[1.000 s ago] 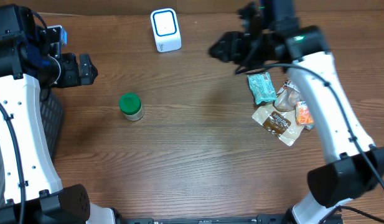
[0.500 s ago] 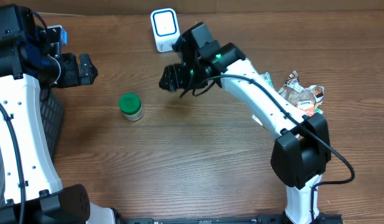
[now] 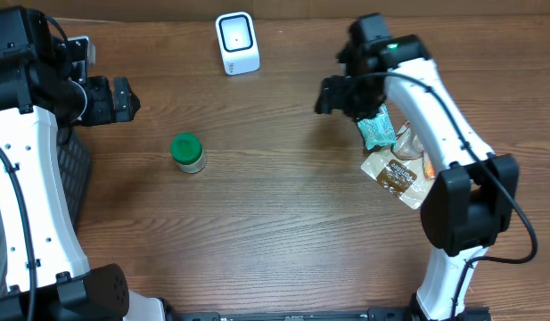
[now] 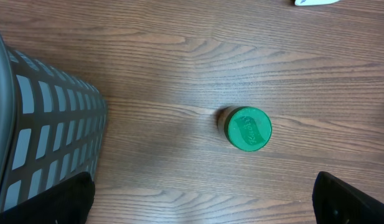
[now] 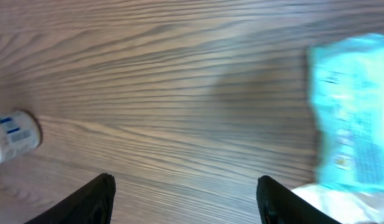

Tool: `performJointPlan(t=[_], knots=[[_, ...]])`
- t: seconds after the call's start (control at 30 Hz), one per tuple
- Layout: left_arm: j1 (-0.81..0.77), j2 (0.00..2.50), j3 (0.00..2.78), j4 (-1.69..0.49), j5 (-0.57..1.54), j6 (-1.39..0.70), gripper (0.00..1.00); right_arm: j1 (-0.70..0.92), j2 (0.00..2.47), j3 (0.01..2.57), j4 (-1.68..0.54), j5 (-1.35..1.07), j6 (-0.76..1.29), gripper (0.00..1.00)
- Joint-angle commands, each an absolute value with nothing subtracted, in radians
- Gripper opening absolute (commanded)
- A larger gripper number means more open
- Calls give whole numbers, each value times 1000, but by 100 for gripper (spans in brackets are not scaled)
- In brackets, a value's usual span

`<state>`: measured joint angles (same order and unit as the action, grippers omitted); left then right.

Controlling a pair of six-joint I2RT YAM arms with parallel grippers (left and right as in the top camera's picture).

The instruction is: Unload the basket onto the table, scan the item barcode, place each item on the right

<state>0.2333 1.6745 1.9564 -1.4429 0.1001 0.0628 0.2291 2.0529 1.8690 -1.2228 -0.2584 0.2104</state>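
Note:
The white barcode scanner (image 3: 237,42) stands upright at the back of the table. A green-lidded jar (image 3: 187,152) stands left of centre, also seen in the left wrist view (image 4: 248,129) and lying small at the edge of the right wrist view (image 5: 14,138). A teal packet (image 3: 376,127) lies at the right with a brown packet (image 3: 398,175) beside it. My right gripper (image 3: 324,94) hovers just left of the teal packet (image 5: 353,124), open (image 5: 188,205) with only bare wood between its fingers. My left gripper (image 3: 125,100) is open (image 4: 204,202) and empty, well left of the jar.
A dark mesh basket (image 4: 36,124) sits at the table's left edge, under my left arm (image 3: 25,143). More snack packets (image 3: 428,156) are heaped at the far right behind the brown one.
My right arm swung left toward the scanner half a second ago and has come back beside the packets. Its jaws have widened. The left arm and jar have not moved.

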Motion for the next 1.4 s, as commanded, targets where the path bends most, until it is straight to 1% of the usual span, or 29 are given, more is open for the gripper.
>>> performJointPlan(t=[0.0,0.13,0.3,0.43,0.47,0.5,0.53,0.57,0.6,0.67,0.8,0.9,1.1,1.17,1.3,1.37], knots=[[229,1679,1957,-1439,101,83,99,212,2000,1899,-1234,-278,200,72],[229,1679,1957,-1430,112,76,100,205,2000,1899,-1251,-278,184,74],[229,1679,1957,-1428,200,12,100,207,2000,1898,-1253,-278,181,76],[227,1680,1950,-1431,251,14,100,207,2000,1898,-1251,-278,181,77],[224,1680,1943,-1427,262,27,88,207,2000,1898,-1251,-278,181,77],[220,1680,1933,-1420,262,31,61,207,2000,1898,-1250,-278,181,77],[214,1680,1916,-1409,256,31,27,207,2000,1898,-1249,-278,181,77],[208,1680,1893,-1394,252,30,9,207,2000,1898,-1248,-278,181,77],[203,1680,1871,-1382,252,30,4,207,2000,1898,-1248,-278,181,77],[194,1681,1813,-1349,241,29,4,207,2000,1898,-1248,-278,181,77],[189,1681,1675,-1273,120,-31,4,207,2000,1898,-1251,-278,181,77],[189,1681,1565,-1193,75,-30,4,207,2000,1898,-1251,-278,181,77],[188,1695,1332,-919,78,-30,4,207,2001,1897,-1253,-278,181,77],[188,1722,1293,-861,79,-30,4,207,2001,1897,-1260,-278,176,77],[188,1805,1282,-815,87,-29,4,207,2001,1897,-1267,-277,165,77],[187,1841,1282,-798,125,-10,4,207,2001,1897,-1267,-277,165,77]])
